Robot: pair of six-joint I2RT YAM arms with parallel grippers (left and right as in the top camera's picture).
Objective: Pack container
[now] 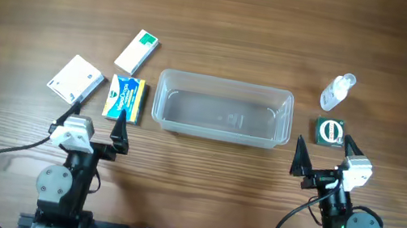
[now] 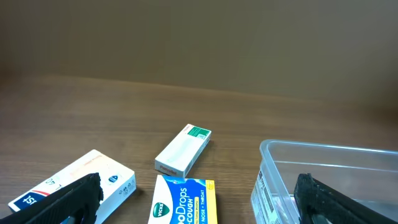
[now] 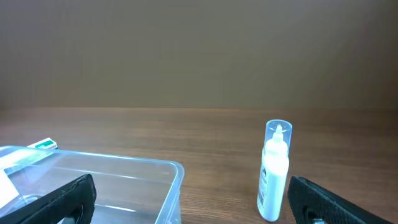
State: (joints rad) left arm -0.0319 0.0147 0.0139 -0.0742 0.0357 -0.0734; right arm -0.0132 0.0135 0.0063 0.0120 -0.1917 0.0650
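The clear plastic container [image 1: 223,110] sits at the table's middle and looks empty; it shows at the right of the left wrist view [image 2: 323,171] and the left of the right wrist view [image 3: 93,180]. Left of it lie a blue-yellow Vicks drops box [image 1: 125,97] [image 2: 185,200], a white-green box [image 1: 137,51] [image 2: 183,150] and a white box [image 1: 75,79] [image 2: 81,182]. Right of it lie a small white bottle [image 1: 336,92] [image 3: 273,171] and a dark green square box [image 1: 330,132]. My left gripper [image 1: 94,120] [image 2: 196,205] is open, just short of the Vicks box. My right gripper [image 1: 322,151] [image 3: 189,202] is open and empty.
The wooden table [image 1: 235,21] stretches bare behind the objects. Cables run from both arm bases at the front edge.
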